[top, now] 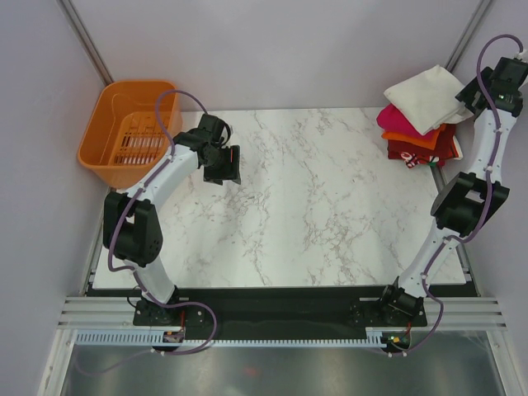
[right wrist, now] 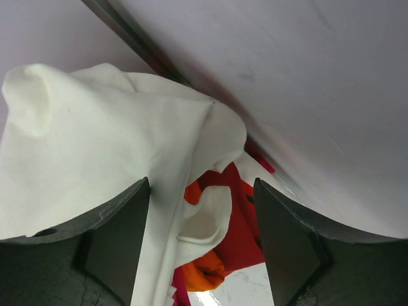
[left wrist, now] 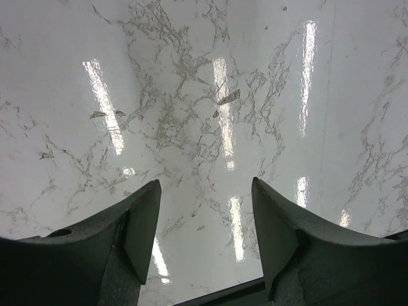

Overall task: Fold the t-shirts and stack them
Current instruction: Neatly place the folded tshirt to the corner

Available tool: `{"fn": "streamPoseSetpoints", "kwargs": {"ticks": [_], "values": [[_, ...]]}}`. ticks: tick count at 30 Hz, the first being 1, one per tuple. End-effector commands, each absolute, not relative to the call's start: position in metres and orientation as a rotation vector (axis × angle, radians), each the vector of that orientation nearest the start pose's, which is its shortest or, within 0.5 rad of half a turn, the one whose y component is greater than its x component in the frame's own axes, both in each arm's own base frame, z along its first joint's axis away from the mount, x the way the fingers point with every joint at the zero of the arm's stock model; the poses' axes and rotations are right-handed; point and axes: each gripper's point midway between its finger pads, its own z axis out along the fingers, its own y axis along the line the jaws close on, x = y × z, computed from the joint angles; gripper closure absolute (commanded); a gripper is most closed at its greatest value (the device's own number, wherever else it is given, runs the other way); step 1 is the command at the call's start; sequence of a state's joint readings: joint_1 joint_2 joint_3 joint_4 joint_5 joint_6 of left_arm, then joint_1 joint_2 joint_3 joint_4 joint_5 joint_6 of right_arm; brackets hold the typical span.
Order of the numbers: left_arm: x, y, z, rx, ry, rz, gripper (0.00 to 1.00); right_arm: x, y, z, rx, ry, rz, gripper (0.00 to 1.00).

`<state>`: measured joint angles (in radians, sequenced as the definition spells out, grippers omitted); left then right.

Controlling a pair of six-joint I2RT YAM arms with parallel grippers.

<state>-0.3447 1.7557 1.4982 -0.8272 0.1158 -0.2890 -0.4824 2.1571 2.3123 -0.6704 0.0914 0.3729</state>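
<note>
- The four t-shirts sit in one stack at the far right corner of the tabletop (top: 330,214), overhanging its far and right edges.
- The cream-white t-shirt (top: 425,97) lies on top, turned askew so its corners stick out past the stack. From the right wrist view its cloth (right wrist: 95,146) is rumpled, with one fold hanging down.
- Below it come the magenta-pink t-shirt (top: 392,120), the orange t-shirt (top: 417,139) and the dark red t-shirt (top: 429,151), each showing only as an edge on the stack's near and left sides.
- The right fingers (top: 464,101) are at the right-hand side of the stack, just beside the white cloth. In the wrist view these fingers (right wrist: 115,242) stand wide apart and clamp nothing; white, orange and red cloth shows in the gap beyond them.
- A pale wall panel (right wrist: 306,95) and a metal post (right wrist: 127,32) stand close behind the stack, crowding the right arm.
- The left fingers (top: 223,169) hang over the far left part of the tabletop, well apart from the shirts. These fingers (left wrist: 134,236) are also spread, with only bare marble under them.
- An orange slotted plastic basket (top: 99,124) sits off the far left corner, just beside the left arm's wrist.
- A purple cable (top: 165,107) loops from the left arm across the basket's rim.
</note>
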Motion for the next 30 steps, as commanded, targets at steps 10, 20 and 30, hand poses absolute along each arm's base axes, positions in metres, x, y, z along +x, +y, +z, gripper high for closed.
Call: {"fn": "streamPoseSetpoints", "kwargs": {"ticks": [10,20,30], "values": [[0.367,-0.173,0.143,0.106,2.647,-0.405,0.34,0.446,-0.32,0.417,1.045,1.483,-0.395,0.02],[0.367,-0.173,0.154,0.108,2.618,-0.414,0.34,0.407,-0.28,0.491,0.968,1.348,-0.307,0.02],[0.366,-0.173,0.165,0.109,2.591,-0.422,0.34,0.392,-0.192,0.502,0.808,1.362,-0.153,0.02]]}}
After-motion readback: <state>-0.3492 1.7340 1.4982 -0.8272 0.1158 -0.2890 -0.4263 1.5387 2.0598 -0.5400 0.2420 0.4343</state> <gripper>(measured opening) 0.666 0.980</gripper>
